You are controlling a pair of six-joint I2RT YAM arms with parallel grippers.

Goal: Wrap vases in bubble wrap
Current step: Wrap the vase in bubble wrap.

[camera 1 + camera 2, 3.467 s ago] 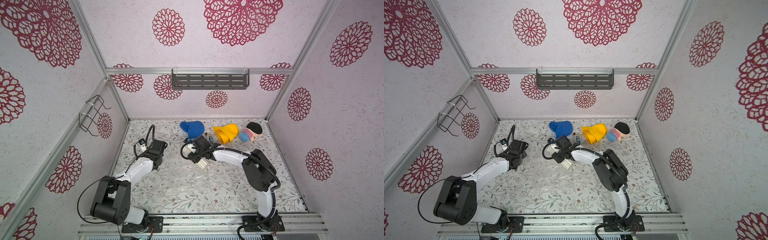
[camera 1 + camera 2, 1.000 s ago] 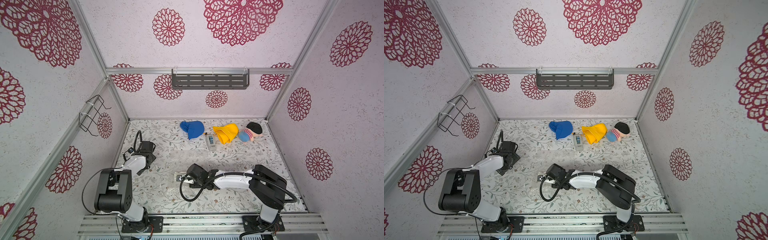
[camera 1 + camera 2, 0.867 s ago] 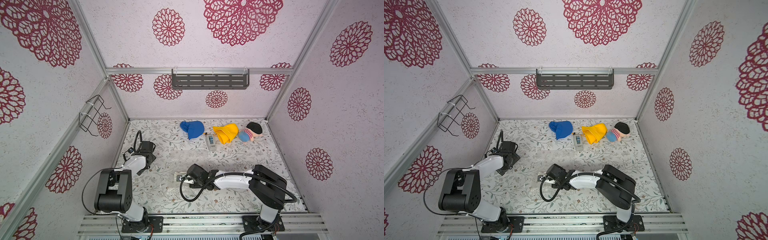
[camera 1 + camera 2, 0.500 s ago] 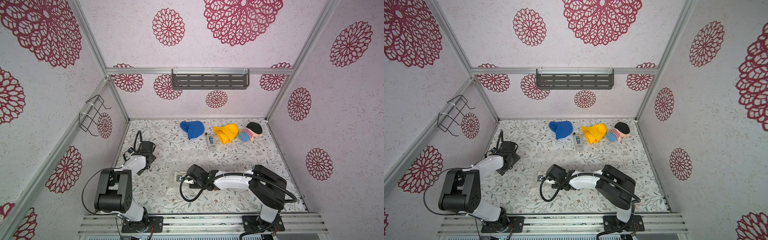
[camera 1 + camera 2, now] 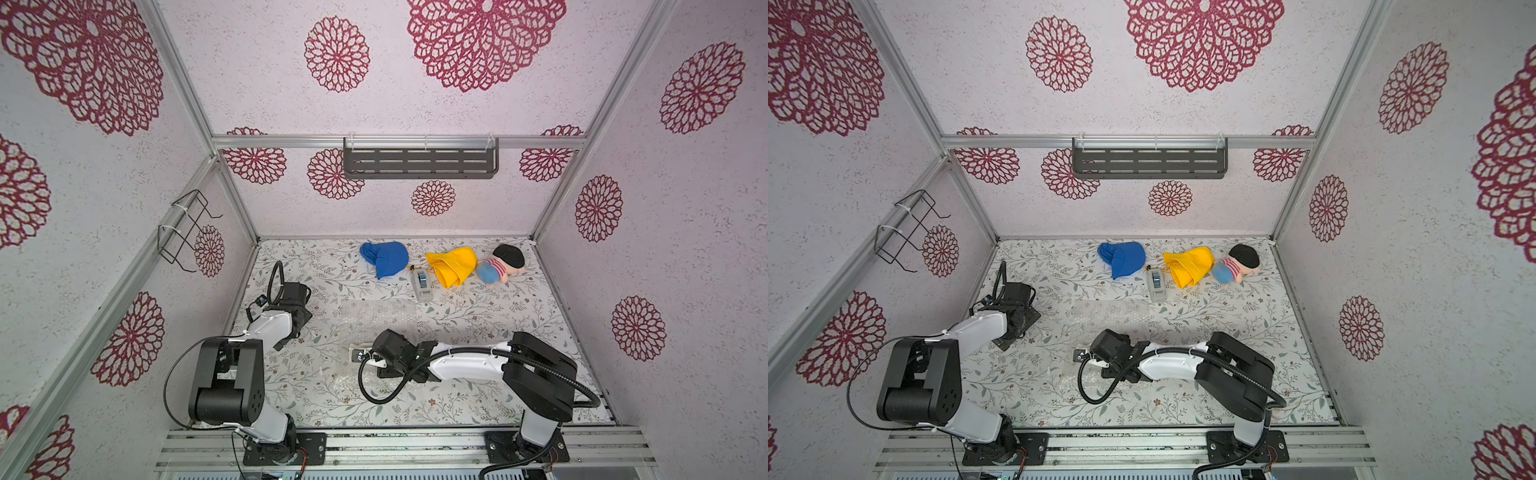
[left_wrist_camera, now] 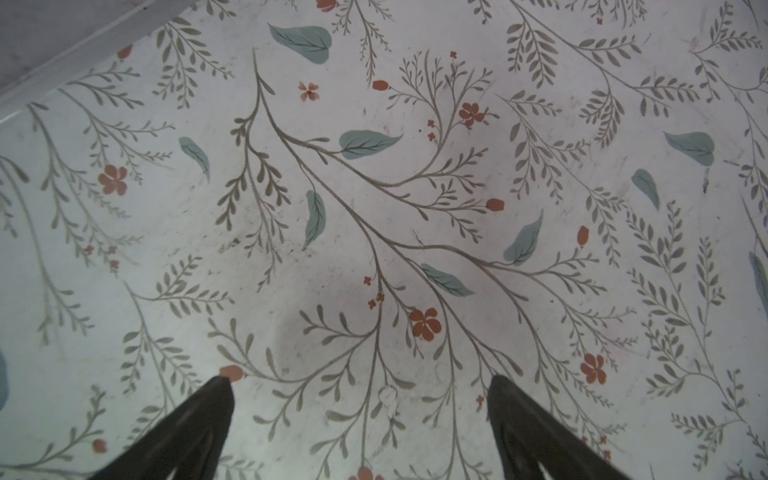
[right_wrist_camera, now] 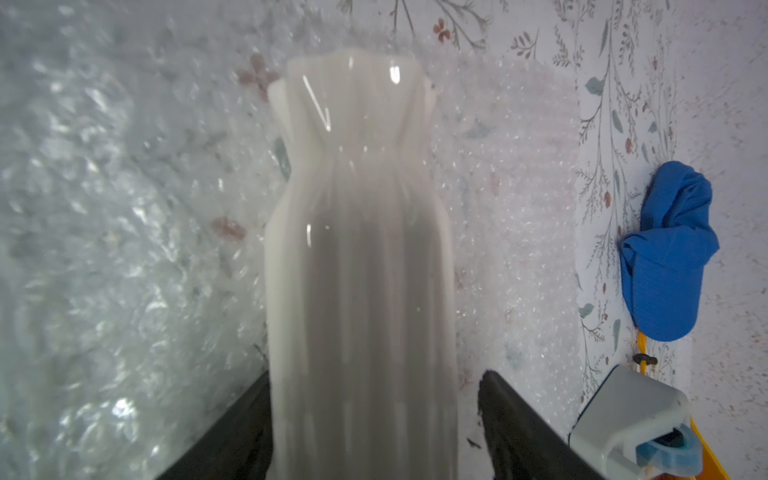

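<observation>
The white ribbed vase (image 7: pixel 357 249) lies on the bubble wrap (image 7: pixel 124 208), its flared mouth pointing away from my right wrist. My right gripper (image 7: pixel 376 374) straddles the vase's body and is open: one finger is against the vase, the other stands clear with a gap. In both top views the right gripper (image 5: pixel 376 355) (image 5: pixel 1096 355) sits low over the near part of the bubble wrap (image 5: pixel 374 316) (image 5: pixel 1108 311) and covers most of the vase. My left gripper (image 6: pixel 359 380) (image 5: pixel 297 328) hangs open and empty over bare table at the left.
At the back of the table lie a blue cloth (image 5: pixel 384 258), a yellow cloth (image 5: pixel 453 266), a plush doll (image 5: pixel 500 264) and a white-grey tape dispenser (image 5: pixel 422 284). The left wall carries a wire rack (image 5: pixel 183 232), the back wall a grey shelf (image 5: pixel 419 162).
Earlier the right gripper was at the back near the blue cloth; it now sits low over the bubble wrap. Over the last second its jaws have spread wider. The left arm has drawn back left.
</observation>
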